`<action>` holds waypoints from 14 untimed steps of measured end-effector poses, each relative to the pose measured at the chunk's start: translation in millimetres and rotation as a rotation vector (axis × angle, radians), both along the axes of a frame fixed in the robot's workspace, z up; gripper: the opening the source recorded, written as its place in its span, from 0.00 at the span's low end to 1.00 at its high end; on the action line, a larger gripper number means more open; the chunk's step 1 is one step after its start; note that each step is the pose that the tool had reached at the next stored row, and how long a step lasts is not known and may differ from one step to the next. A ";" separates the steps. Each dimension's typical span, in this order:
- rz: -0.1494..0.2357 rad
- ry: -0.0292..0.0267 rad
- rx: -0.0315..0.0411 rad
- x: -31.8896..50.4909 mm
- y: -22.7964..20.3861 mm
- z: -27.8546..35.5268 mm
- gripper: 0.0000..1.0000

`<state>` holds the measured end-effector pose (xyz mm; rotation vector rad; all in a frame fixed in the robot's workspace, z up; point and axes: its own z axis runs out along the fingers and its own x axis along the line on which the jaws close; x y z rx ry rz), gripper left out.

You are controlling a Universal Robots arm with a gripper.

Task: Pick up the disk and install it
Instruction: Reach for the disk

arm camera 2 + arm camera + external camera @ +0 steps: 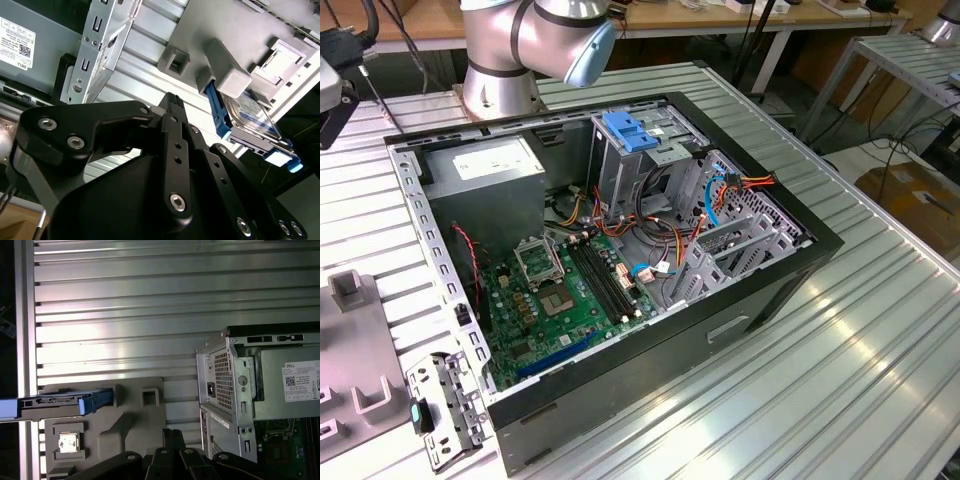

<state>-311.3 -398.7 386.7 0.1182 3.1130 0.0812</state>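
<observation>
Disk (250,117) partly out of sight under grey holder (226,70).

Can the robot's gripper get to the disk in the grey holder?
Probably yes. The disk sits in the grey holder, sticking out one side, and nothing stands between it and the shut gripper.

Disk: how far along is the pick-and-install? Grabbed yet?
Done: nothing visible yet. The disk sits in its grey holder on the table, apart from the gripper. In hand: nothing; in both wrist views the fingers are shut with nothing between them. Left: the whole job, the pickup and the install into the open computer case.
</observation>
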 end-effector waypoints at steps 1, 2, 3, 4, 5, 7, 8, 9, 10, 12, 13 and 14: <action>0.000 0.0001 0.0000 -2.2 0.0 0.0 0.11; 0.000 0.0000 0.0001 -4.1 0.0 0.0 0.11; 0.000 0.0000 0.0000 -5.4 0.0 0.0 0.11; 0.000 0.0001 0.0000 -7.1 0.0 0.0 0.11; 0.000 0.0001 0.0000 -8.6 0.0 0.0 0.11; 0.000 0.0000 0.0001 -12.5 0.0 -0.1 0.11; 0.000 0.0001 0.0000 -13.8 0.0 -0.1 0.11; 0.000 0.0000 0.0001 -15.2 0.0 -0.2 0.11; 0.000 0.0000 0.0001 -16.7 0.0 -0.2 0.11; 0.000 0.0000 0.0000 -19.2 0.1 -0.2 0.11; 0.000 0.0001 0.0000 -20.7 0.1 -0.1 0.11; 0.000 0.0001 0.0000 -21.9 0.3 -0.1 0.11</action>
